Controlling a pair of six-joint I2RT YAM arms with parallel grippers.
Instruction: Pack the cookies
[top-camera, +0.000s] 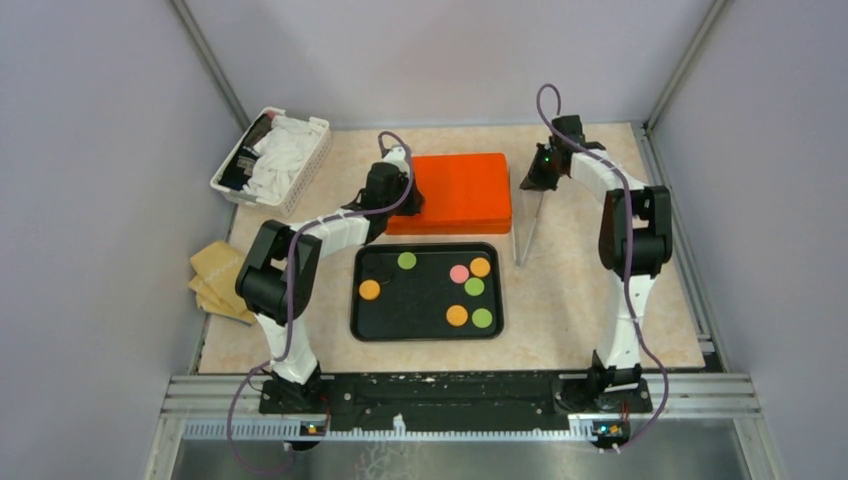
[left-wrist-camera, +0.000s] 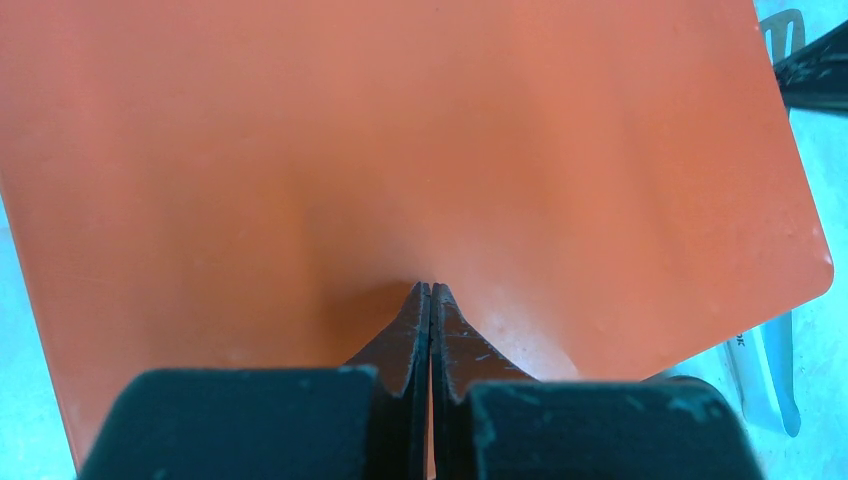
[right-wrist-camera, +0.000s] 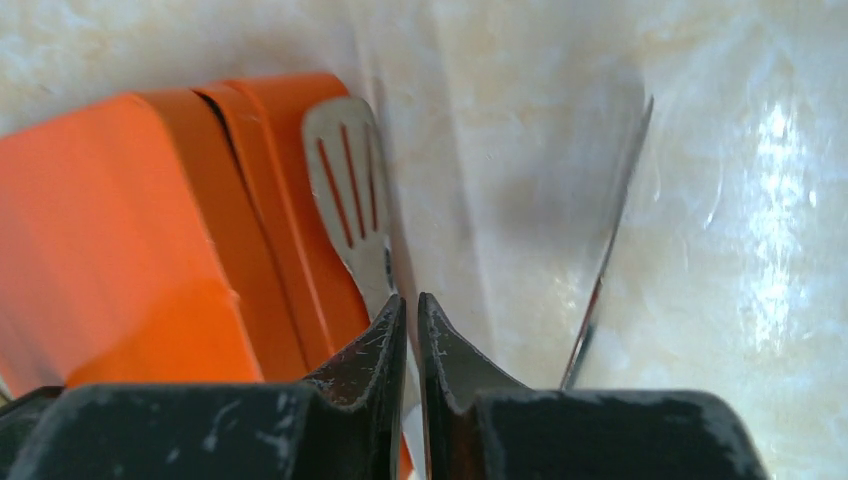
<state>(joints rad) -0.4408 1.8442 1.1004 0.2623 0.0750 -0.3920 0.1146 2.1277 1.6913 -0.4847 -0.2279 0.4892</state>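
Several cookies lie on the black tray (top-camera: 365, 325): orange (top-camera: 369, 289), green (top-camera: 407, 260), pink (top-camera: 459, 273) and others toward its right side. Behind the tray is a closed orange box (top-camera: 455, 192). My left gripper (top-camera: 407, 200) (left-wrist-camera: 431, 287) is shut with nothing in it, its tips pressed on the box's lid (left-wrist-camera: 400, 150). My right gripper (top-camera: 540, 178) (right-wrist-camera: 412, 298) hovers at the box's right end, shut on nothing, above a pair of slotted metal tongs with one arm against the side of the box (right-wrist-camera: 150, 220).
A white basket (top-camera: 270, 160) of cloths and dark items stands at the back left. Tan cloths (top-camera: 218, 280) lie at the left table edge. The metal tongs lie open right of the box, between the tray and my right arm.
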